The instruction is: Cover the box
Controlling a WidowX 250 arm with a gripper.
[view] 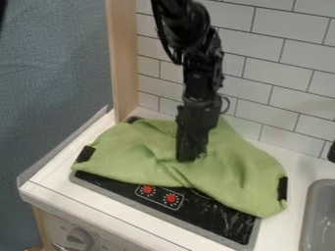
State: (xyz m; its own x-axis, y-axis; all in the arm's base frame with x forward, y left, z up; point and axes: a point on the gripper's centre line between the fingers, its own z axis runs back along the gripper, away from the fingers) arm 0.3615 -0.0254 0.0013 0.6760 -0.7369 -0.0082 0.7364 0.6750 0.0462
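Green cloth (249, 171) lay rumpled across black stovetop (216, 220), front red dials (171, 198) uncovered; gripper (190, 158) was at cloth's middle, closed.

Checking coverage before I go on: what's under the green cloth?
The black stove top lies under it, its front strip with two red dials uncovered. Whether a box is beneath too can't be seen; the cloth hides whatever else is there.

One cloth (247, 164), one sink (312, 215), two red dots (147, 189) show.
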